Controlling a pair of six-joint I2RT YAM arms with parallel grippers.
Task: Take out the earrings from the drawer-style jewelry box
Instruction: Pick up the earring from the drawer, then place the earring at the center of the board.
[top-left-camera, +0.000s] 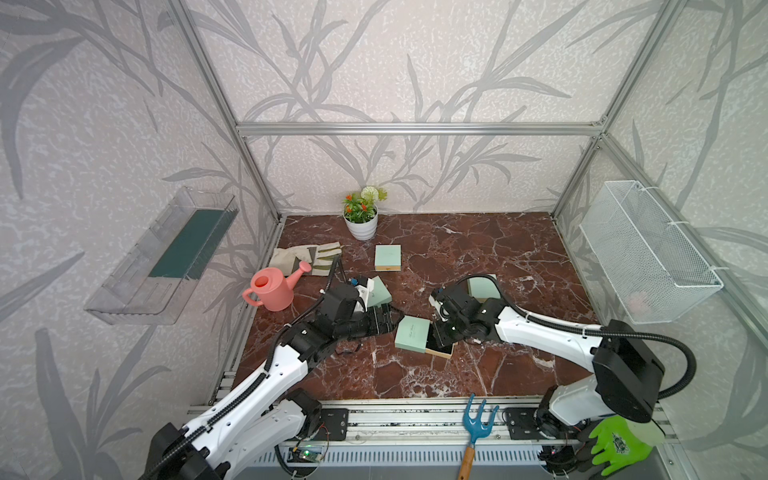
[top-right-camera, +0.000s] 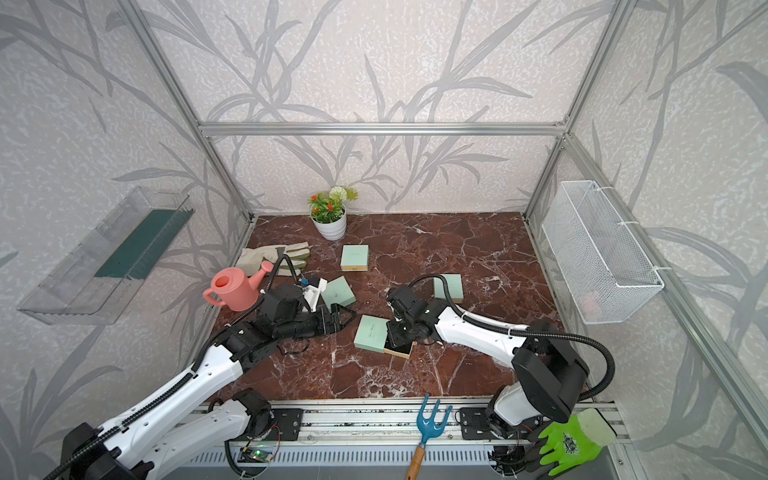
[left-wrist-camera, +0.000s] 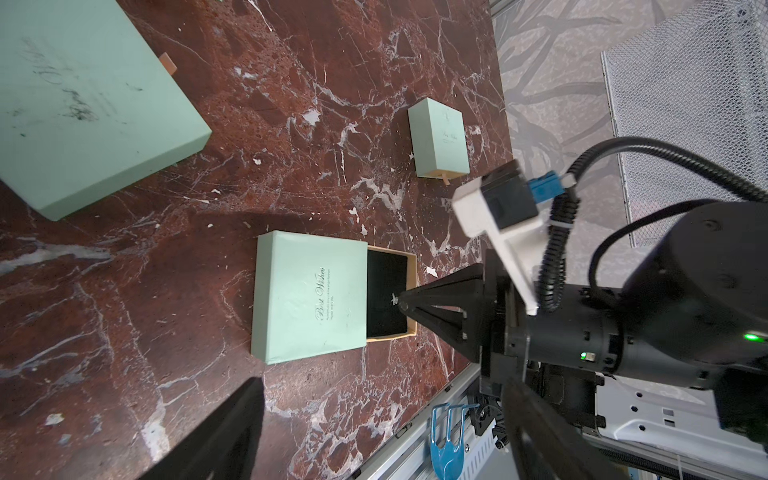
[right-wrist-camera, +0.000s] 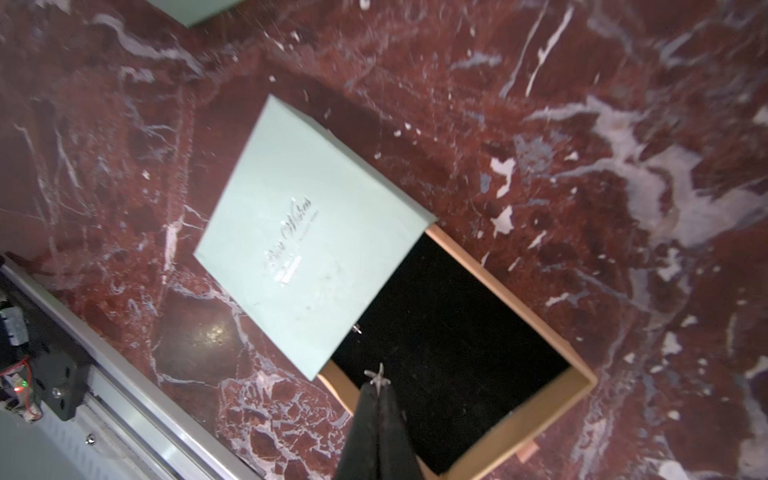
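Right wrist view, looking down past the right arm's own jaws: they are pressed together. A tiny silvery star-shaped earring (right-wrist-camera: 378, 376) sits pinched at the very end of the fingertips (right-wrist-camera: 376, 409), over one corner of the open drawer (right-wrist-camera: 584, 384). The drawer is tan card with a black lining. It stands partway out of its mint-green sleeve (right-wrist-camera: 307, 224), which lies flat on the red marble tabletop (right-wrist-camera: 602, 104). A second pale speck (right-wrist-camera: 356, 330), likely the other earring, lies on the lining right against the sleeve's edge. Whether the pinched star has cleared the lining cannot be told.

Left wrist view shows the left arm's jaws spread wide and holding nothing, with their dark fingers (left-wrist-camera: 224, 436) framing the scene. In both top views they hover just beside the sleeve's far end, and contact cannot be made out. Other mint-green boxes (left-wrist-camera: 438, 139) sit apart on the marble.

Risks, as a judgement: the hold seems to be on only an edge of the star, so a quick lift or swing could drop it. On the mottled marble it would be hard to find. If its post is stuck in the lining, pulling could drag the unheld box. The second speck could be nudged under the sleeve.
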